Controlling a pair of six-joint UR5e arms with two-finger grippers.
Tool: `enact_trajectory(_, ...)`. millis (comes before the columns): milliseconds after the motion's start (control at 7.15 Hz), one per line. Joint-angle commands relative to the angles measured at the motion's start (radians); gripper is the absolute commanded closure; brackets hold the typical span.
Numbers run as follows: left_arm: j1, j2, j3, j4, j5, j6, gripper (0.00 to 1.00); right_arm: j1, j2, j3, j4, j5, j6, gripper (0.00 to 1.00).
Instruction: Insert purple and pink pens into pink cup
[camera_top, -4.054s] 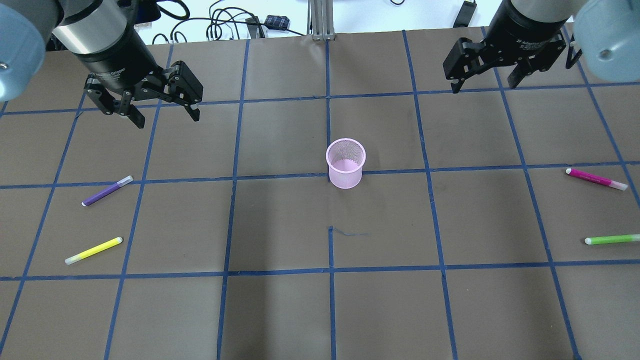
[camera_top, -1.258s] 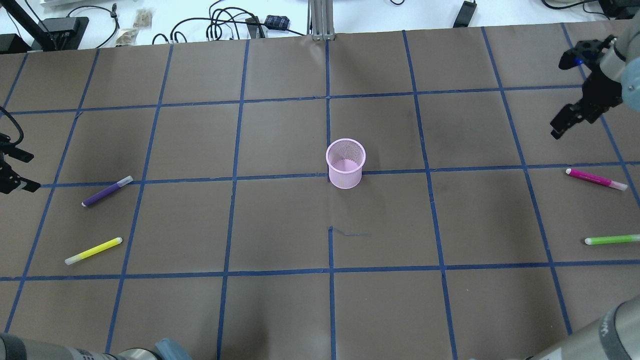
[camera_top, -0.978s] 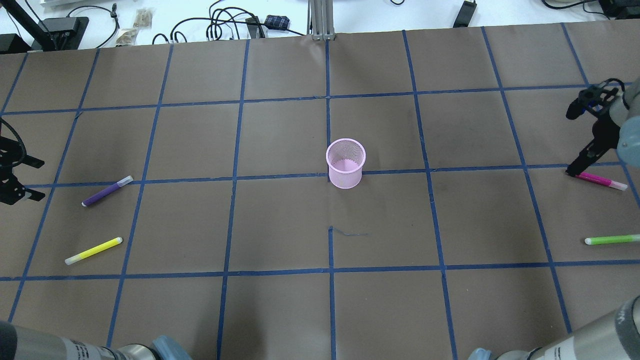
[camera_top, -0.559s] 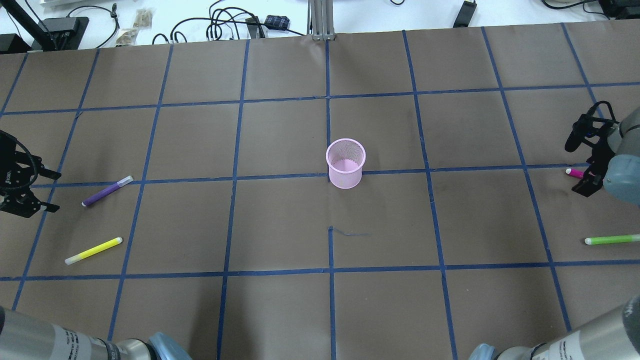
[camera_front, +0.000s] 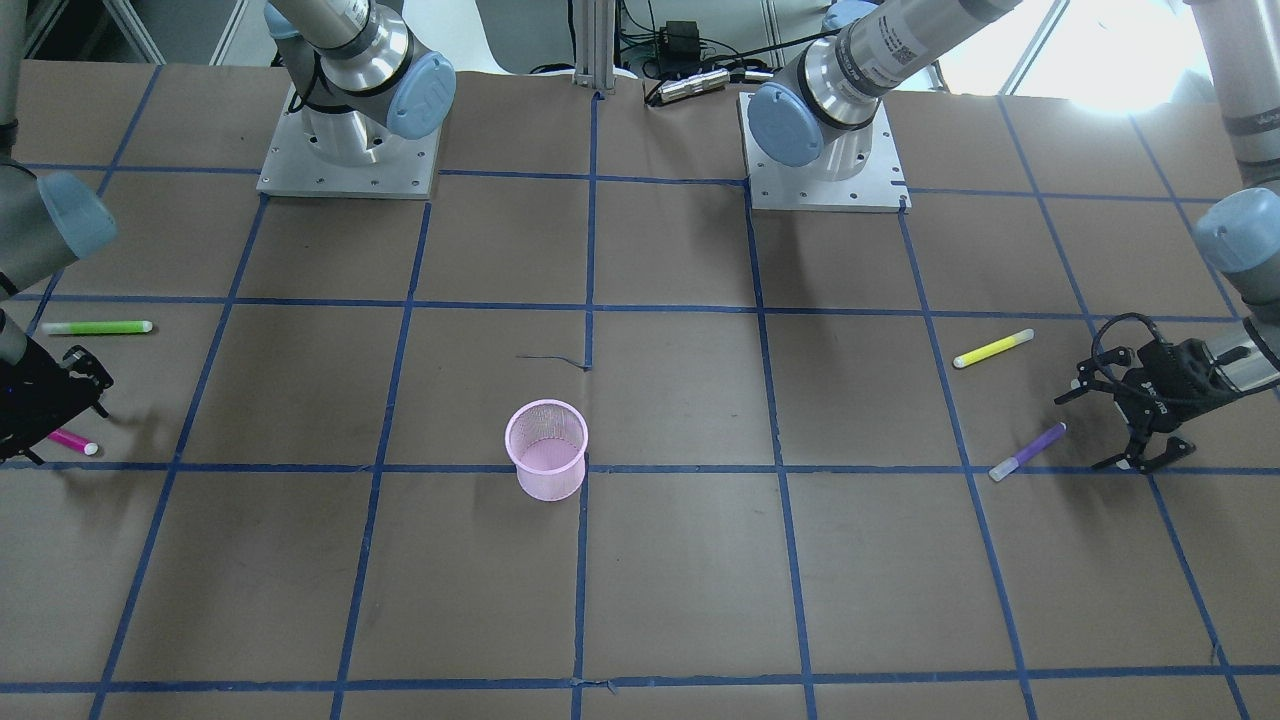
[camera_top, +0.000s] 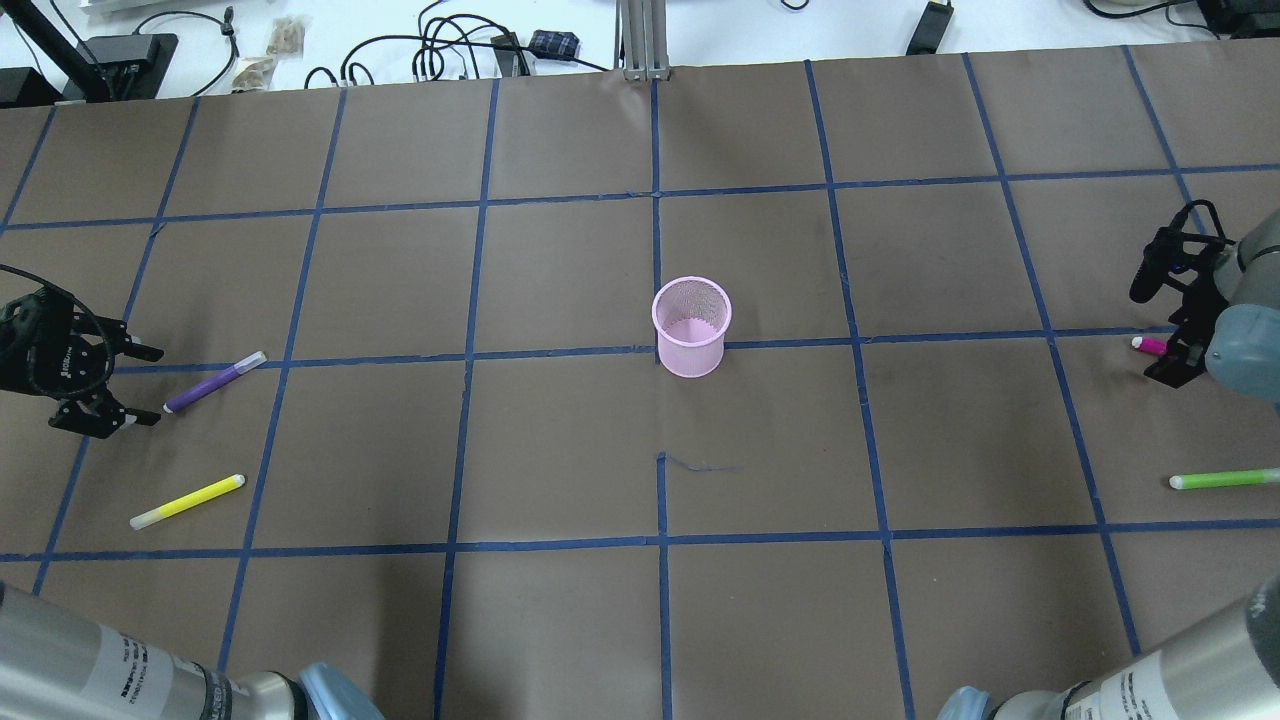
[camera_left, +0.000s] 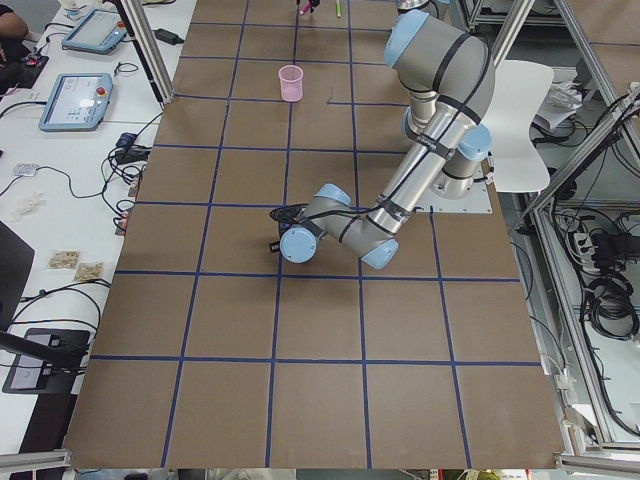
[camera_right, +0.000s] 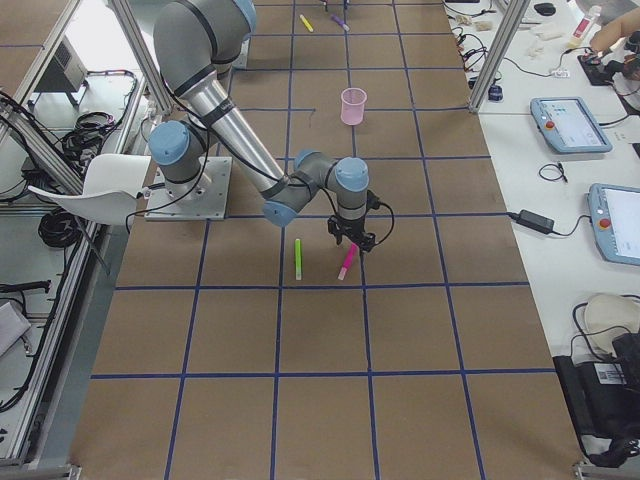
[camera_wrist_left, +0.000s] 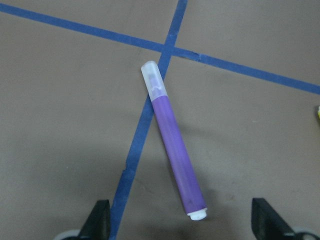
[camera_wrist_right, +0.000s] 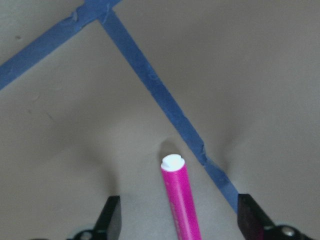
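Note:
The pink mesh cup (camera_top: 691, 327) stands upright mid-table, also in the front view (camera_front: 546, 463). The purple pen (camera_top: 215, 382) lies flat at the left. My left gripper (camera_top: 148, 386) is open, low beside the pen's near end. In the left wrist view the purple pen (camera_wrist_left: 175, 150) points away, its end between the fingertips (camera_wrist_left: 100, 220). The pink pen (camera_top: 1148, 345) lies at the right, mostly hidden under my right gripper (camera_top: 1150, 332). In the right wrist view the open right gripper (camera_wrist_right: 180, 220) straddles the pink pen (camera_wrist_right: 180, 200).
A yellow pen (camera_top: 187, 501) lies nearer the robot than the purple one. A green pen (camera_top: 1222, 479) lies nearer the robot than the pink one. Cables and boxes (camera_top: 450, 45) lie past the far table edge. Blue tape lines grid the brown surface.
Both arms came down from the far side of the table to the pens. In the last half second my left gripper slid right toward the purple pen; the right gripper barely moved.

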Motion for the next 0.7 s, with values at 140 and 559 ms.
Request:
enact_trajectory(140,0.002,-0.021,-0.001,0.011,-0.012,0.022,0.44,0.000,0.034,-0.009,0.005,0.004,0.003,0.31)
enact_trajectory(559,0.002,-0.021,-0.001,0.011,-0.013,0.025,1.00,0.000,0.027,-0.030,0.013,0.002,-0.005,0.89)
